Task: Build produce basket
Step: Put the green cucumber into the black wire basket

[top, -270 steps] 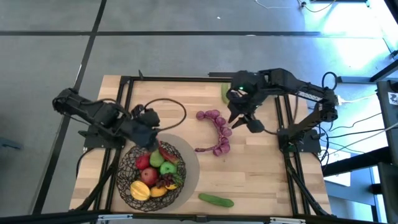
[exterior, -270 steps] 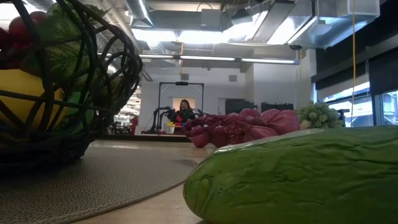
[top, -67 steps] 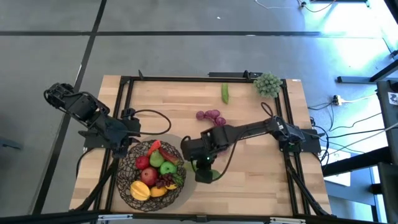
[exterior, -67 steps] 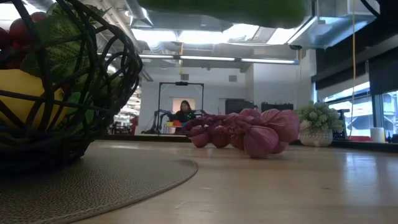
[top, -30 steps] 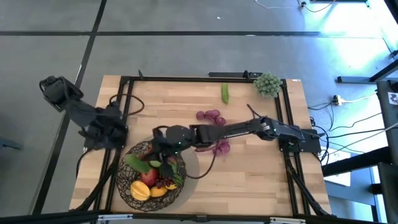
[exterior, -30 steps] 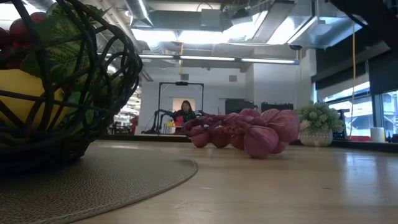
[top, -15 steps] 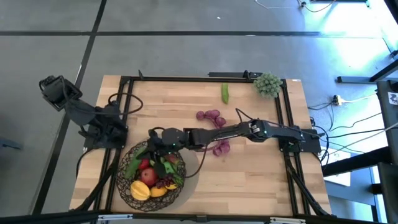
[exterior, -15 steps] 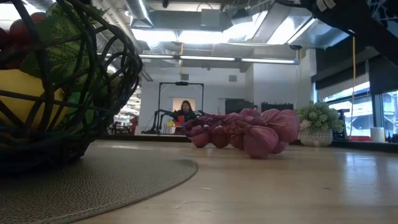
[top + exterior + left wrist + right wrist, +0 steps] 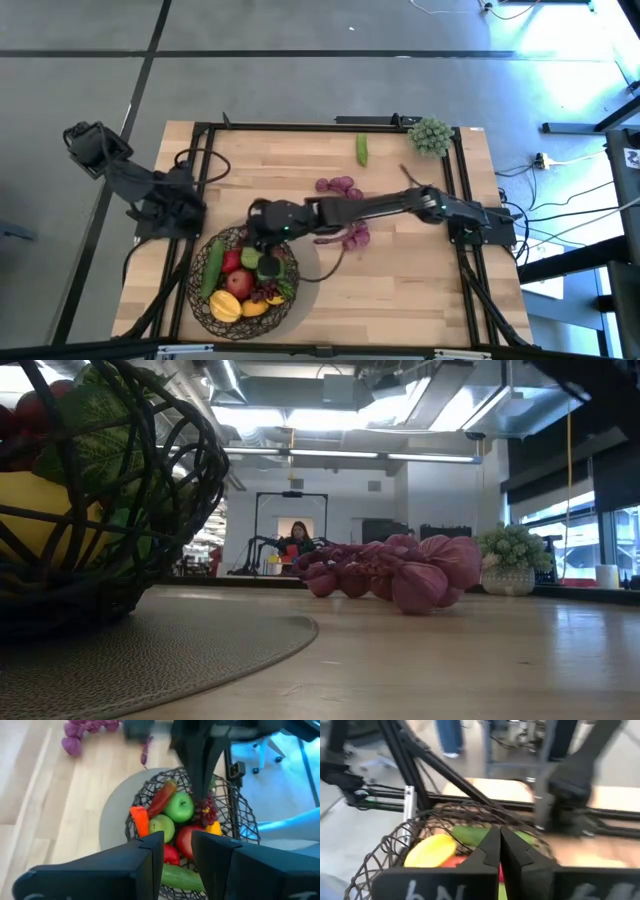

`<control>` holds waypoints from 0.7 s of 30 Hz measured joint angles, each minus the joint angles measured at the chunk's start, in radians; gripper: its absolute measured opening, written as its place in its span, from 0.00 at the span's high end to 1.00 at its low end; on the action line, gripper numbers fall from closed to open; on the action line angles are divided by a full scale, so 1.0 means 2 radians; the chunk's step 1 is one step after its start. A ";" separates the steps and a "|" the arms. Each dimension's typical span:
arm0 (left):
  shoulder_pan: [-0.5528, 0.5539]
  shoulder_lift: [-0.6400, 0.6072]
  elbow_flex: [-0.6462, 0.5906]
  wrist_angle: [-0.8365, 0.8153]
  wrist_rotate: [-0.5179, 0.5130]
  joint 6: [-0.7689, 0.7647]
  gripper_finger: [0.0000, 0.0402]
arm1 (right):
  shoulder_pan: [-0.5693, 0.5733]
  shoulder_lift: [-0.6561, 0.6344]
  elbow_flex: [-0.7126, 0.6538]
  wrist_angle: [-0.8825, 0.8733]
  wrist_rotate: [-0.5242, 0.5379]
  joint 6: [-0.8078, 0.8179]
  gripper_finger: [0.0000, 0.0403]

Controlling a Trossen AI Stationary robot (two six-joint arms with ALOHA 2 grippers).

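Wooden worktop [image 9: 420, 270]: right claw [image 9: 262, 232], pinched empty, over dark wire-mesh basket [image 9: 205, 305]; purple grape bunch [image 9: 345, 186] beyond; left claw [image 9: 177, 855] narrowly parted.

basket [image 9: 120, 510] cut off by low view's edge, purple grapes [image 9: 352, 235] partly hidden under right arm

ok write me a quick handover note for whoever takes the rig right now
Right tool: shut, empty, over the basket's far rim.
Left tool: parked at the table's left edge, slightly apart, holding nothing.
Done: a cucumber lies in the basket along its left side, with apples, chili, yellow fruit and dark grapes.
Left: purple grape bunch mid-table, small green cucumber near the far edge.
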 joint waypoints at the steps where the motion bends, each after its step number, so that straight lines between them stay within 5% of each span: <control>1: 0.000 0.001 0.000 0.000 -0.005 0.000 0.78 | 0.002 -0.013 0.000 -0.022 0.018 -0.005 1.00; 13: 0.000 0.022 0.000 0.026 -0.070 0.013 0.78 | 0.004 -0.115 -0.001 -0.235 0.176 0.108 1.00; 21: 0.013 0.054 0.000 0.032 -0.126 0.028 0.78 | -0.016 -0.177 0.000 -0.427 0.197 0.164 1.00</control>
